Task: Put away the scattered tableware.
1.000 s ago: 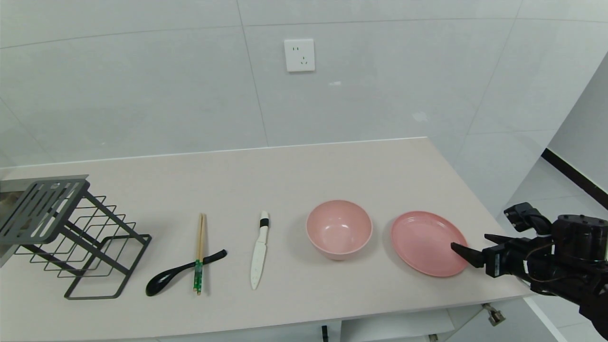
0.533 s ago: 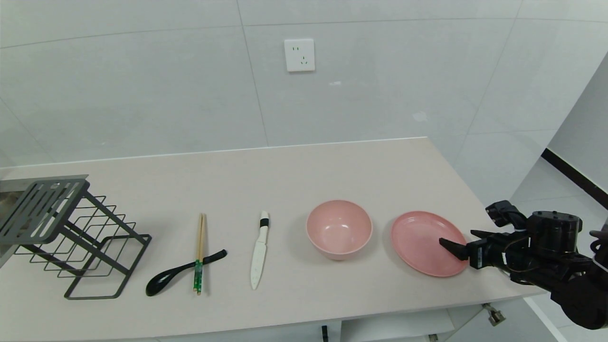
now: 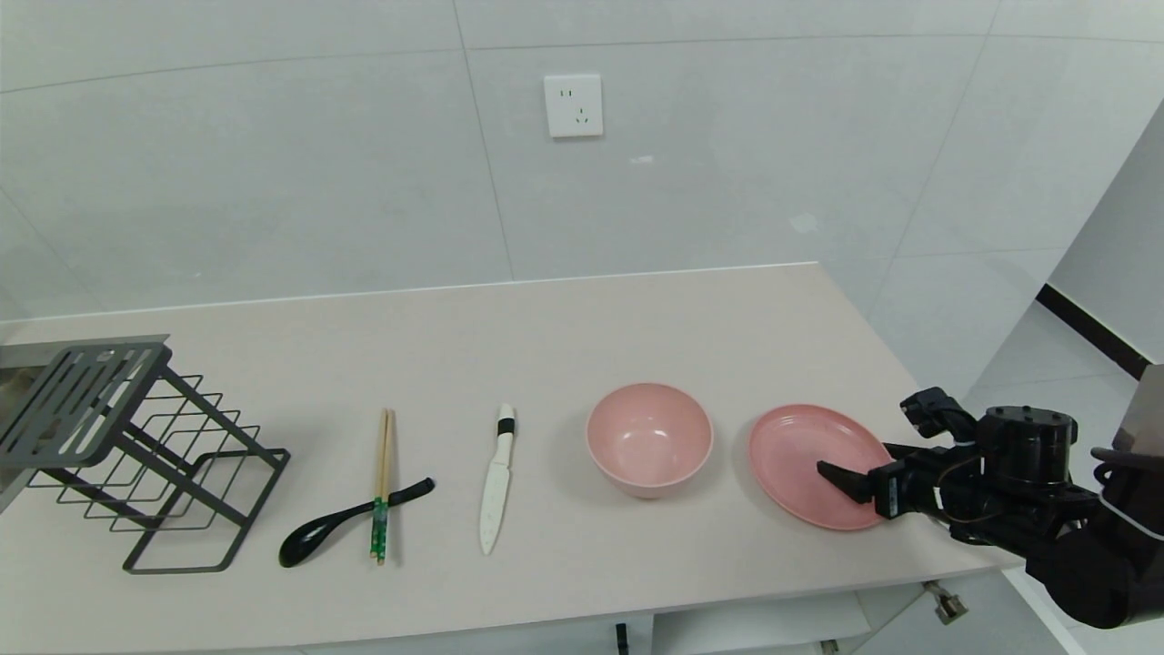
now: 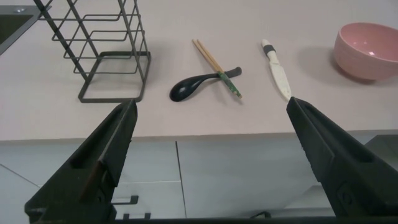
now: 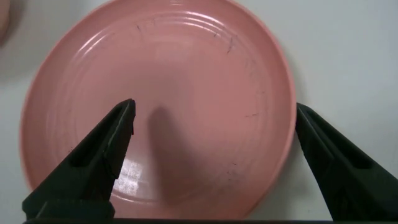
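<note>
The counter is carrying everything in a row, with the wire rack standing at its left end. The pink plate is lying flat near the right edge, just beside the bowl. It is looking light, stiff and probably slippery, so pinching its raised rim is seeming the best hold. The right gripper is hovering over it, fingers spread wide. The left gripper, likewise released, is hanging off the counter's front. Whether a fingertip is touching the plate is proving impossible to tell

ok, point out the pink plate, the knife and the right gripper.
pink plate [image 3: 791, 446], head view, bare inner surface
knife [image 3: 496, 487], head view, middle of white blade
right gripper [image 5: 214, 109], right wrist view, midway between fingertips
</note>
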